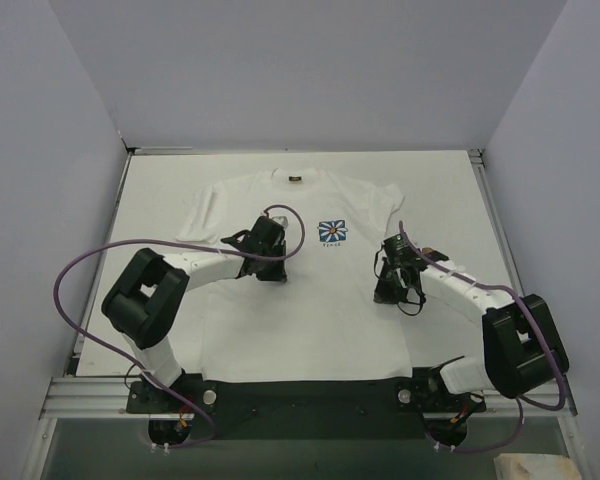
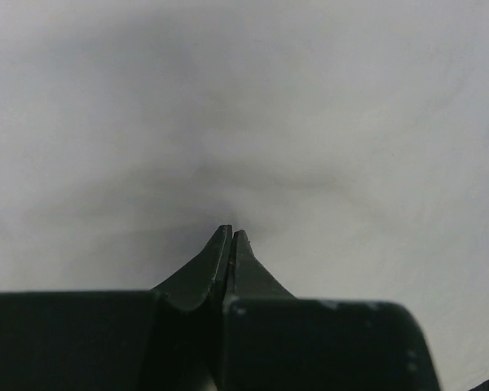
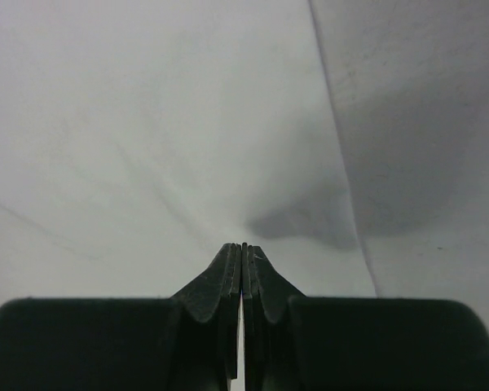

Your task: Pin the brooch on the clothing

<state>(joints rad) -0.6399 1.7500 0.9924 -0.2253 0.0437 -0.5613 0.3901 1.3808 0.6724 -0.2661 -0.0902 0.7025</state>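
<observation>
Closest to the bases, the right gripper [image 3: 243,246] has its jaws nearly shut. Its tips point down near the right edge of the white T-shirt [image 1: 310,330], which lies spread flat, front up, on the table [image 1: 450,190]. A bit further out the left gripper [image 2: 231,234] is pinched empty, pointing at plain fabric just left of the blue daisy print [image 1: 332,232], with the small dark label [image 1: 295,178] at the collar beyond that. The brooch can't be made out in any view, tbh.
</observation>
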